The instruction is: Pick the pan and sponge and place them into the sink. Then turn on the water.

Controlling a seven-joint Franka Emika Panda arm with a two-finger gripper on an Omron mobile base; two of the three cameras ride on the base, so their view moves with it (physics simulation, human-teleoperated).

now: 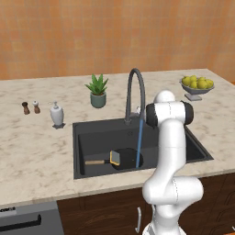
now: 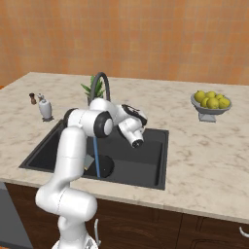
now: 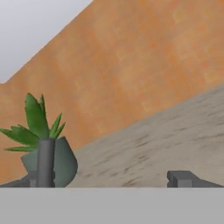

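The black pan [image 1: 126, 159] lies on the floor of the dark sink [image 1: 94, 134], its wooden handle pointing left. The yellow sponge [image 1: 114, 158] rests on the pan's left edge. A thin blue stream of water [image 1: 138, 143] falls from the arched faucet [image 1: 136, 89] onto the pan. From the right base view the pan [image 2: 105, 166], sponge [image 2: 89, 161] and water [image 2: 96, 158] sit in the sink [image 2: 146, 161] behind my arm. My gripper [image 3: 107, 181] is open and holds nothing; its fingertips [image 3: 181, 178] stand wide apart. It faces the back wall, with the faucet's dark stem [image 3: 45, 162] just ahead on the left.
A potted plant [image 1: 97, 90] stands behind the sink, with a soap dispenser [image 1: 57, 114] and two shakers [image 1: 30, 108] to its left. A bowl of lemons [image 1: 197, 85] sits on the counter at the right. My own arm crosses over the sink's right half.
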